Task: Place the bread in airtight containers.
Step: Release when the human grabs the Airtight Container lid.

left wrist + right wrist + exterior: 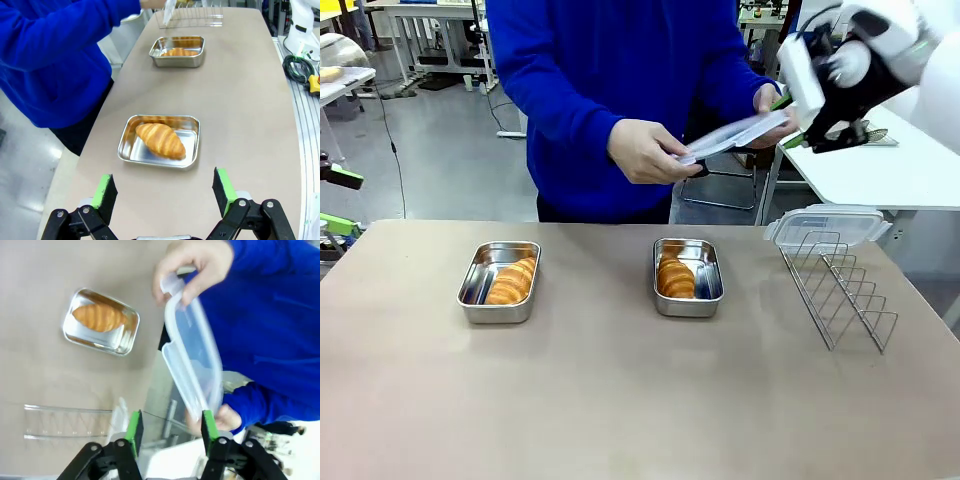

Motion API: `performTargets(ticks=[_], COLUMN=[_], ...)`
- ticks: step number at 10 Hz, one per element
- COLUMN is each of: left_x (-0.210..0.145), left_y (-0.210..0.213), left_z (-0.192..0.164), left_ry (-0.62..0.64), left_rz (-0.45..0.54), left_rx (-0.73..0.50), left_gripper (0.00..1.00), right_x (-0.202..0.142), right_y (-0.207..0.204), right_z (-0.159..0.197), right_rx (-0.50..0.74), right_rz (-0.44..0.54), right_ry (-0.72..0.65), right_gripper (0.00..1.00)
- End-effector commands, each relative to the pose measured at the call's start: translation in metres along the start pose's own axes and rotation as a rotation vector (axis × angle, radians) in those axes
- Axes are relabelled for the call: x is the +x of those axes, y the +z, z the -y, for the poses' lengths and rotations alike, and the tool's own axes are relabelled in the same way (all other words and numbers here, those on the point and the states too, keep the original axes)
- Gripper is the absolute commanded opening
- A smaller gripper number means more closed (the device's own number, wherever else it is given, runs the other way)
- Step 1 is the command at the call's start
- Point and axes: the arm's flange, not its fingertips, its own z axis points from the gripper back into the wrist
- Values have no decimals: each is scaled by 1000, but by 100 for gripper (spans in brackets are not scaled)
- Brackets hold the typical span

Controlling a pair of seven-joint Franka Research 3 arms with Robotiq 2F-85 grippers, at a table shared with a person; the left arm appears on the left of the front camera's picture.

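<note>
Bread: 2 croissants (pixel 512 281), golden-brown, ridged; 1 in each of 2 open-topped steel containers (pixel 498 312), well apart on the table (pixel 620 400); a person's hands (pixel 642 150) hold a clear lid (pixel 735 135). Fingers: left gripper (pixel 165 192) spread wide, empty; right gripper (pixel 171 431) spread at the lid's end, gripping nothing

No legible text, labels or numbers, as far as visible

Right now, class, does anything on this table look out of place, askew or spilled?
Nothing is spilled or damaged. The left pan holds a croissant, the right pan another. Both stand uncovered: one clear lid is in the person's hands, the other lid lies behind the wire rack.
</note>
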Motion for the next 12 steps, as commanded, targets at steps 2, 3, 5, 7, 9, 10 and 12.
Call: performTargets(ticks=[2, 3, 5, 7, 9, 10, 12], left_x=[-1, -1, -1, -1, -1, -1, -1], left_y=[-2, -2, -2, -2, -2, -2, -2], left_z=[2, 2, 2, 2, 2, 2, 2], left_ry=[-14, -14, -14, -14, -14, -14, -14], left_rz=[27, 27, 27, 27, 27, 27, 27], left_rx=[13, 13, 13, 13, 13, 13, 13], left_gripper=[100, 100, 100, 100, 100, 100, 100], right_x=[-70, -101, -159, -198, -211, -217, -230], right_y=[25, 27, 24, 20, 19, 20, 23], right_z=[13, 6, -21, -60, -98, -113, -132], right_rx=[105, 162, 196, 224, 204, 196, 162], right_rz=[144, 162, 292, 381, 397, 414, 454], right_ry=[-450, -577, -778, -931, -1013, -1039, -1078], right_gripper=[100, 100, 100, 100, 100, 100, 100])
